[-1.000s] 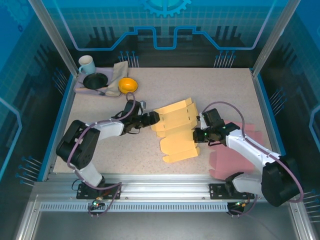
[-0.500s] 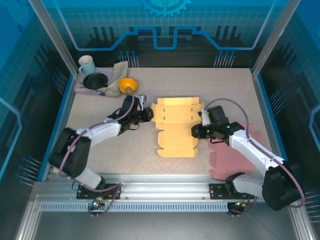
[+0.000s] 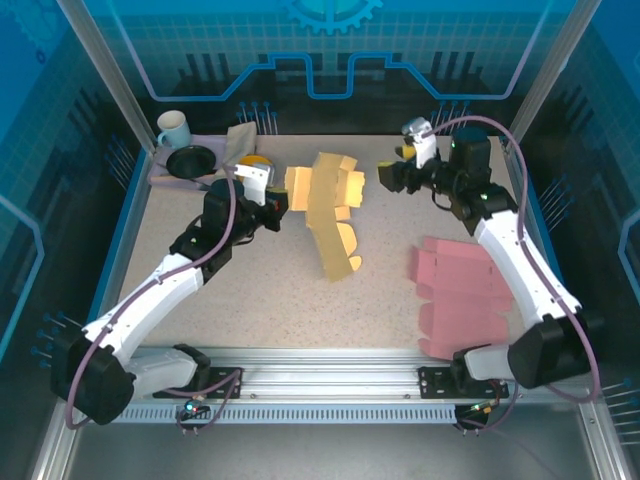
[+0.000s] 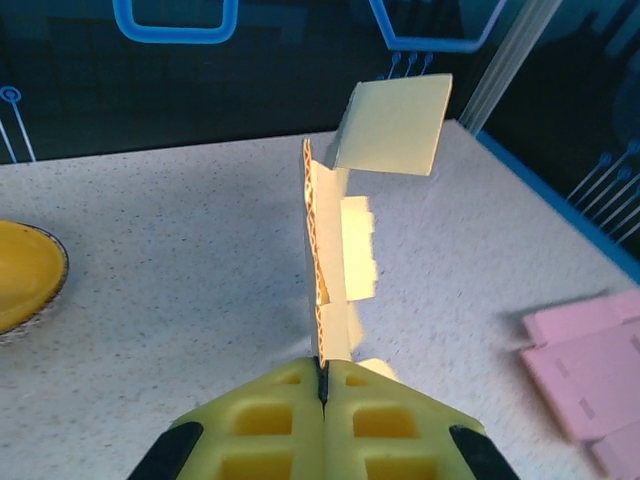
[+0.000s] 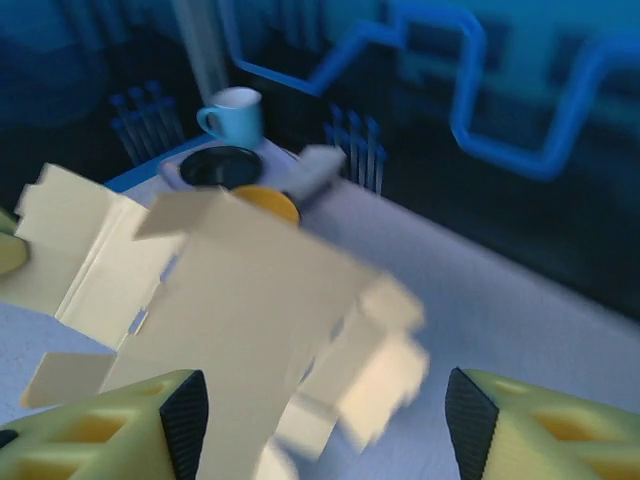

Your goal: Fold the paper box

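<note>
The yellow paper box (image 3: pixel 330 210) is an unfolded cardboard sheet, lifted off the table and hanging tilted at the back middle. My left gripper (image 3: pixel 280 188) is shut on its left edge. In the left wrist view the sheet (image 4: pixel 345 240) stands edge-on, rising straight out of the pinched yellow fingertips (image 4: pixel 322 375). My right gripper (image 3: pixel 386 176) hovers to the right of the sheet, open and apart from it. In the right wrist view the blurred sheet (image 5: pixel 230 290) lies ahead of the spread gripper (image 5: pixel 325 420), with nothing between the fingers.
A pink flat box sheet (image 3: pixel 462 300) lies on the table at the right, also visible as the pink sheet (image 4: pixel 590 360). At the back left sit a cup (image 3: pixel 172 127), a black dish (image 3: pixel 190 160), a cloth (image 3: pixel 236 143) and an orange bowl (image 3: pixel 256 160).
The left gripper shut on the sheet's edge and raised it toward the back. The right gripper opened, let go of the sheet and swung up to the back right.
</note>
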